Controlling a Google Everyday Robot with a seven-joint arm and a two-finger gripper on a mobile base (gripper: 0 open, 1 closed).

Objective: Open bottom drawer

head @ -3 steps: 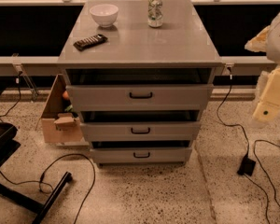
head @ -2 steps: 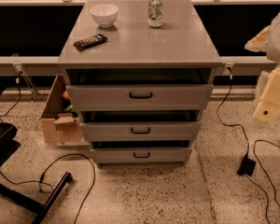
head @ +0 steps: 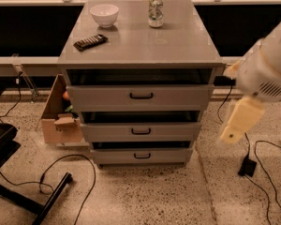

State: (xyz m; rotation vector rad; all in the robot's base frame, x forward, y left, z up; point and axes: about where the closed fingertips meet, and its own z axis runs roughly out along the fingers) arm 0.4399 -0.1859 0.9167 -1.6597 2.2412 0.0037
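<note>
The grey cabinet (head: 140, 46) has three drawers. The bottom drawer (head: 117, 156) is the lowest and shallowest front, with a small black bar handle (head: 142, 155) at its centre. It sits in line with the cabinet, with a dark gap above it. My gripper (head: 233, 132) hangs at the end of the white and cream arm (head: 267, 76), right of the cabinet. It is level with the middle drawer (head: 112, 131) and touches nothing. The top drawer (head: 103, 97) has the tallest front.
On the cabinet top are a white bowl (head: 104, 15), a can (head: 155, 11) and a dark remote (head: 90, 42). An open cardboard box (head: 61, 116) stands at the cabinet's left. Cables (head: 61, 172) and a black chair base (head: 18, 191) lie on the floor at left, and more cables (head: 264, 168) at right.
The arm and gripper have swung left and down, closer to the cabinet's right side. The drawers have not moved.
</note>
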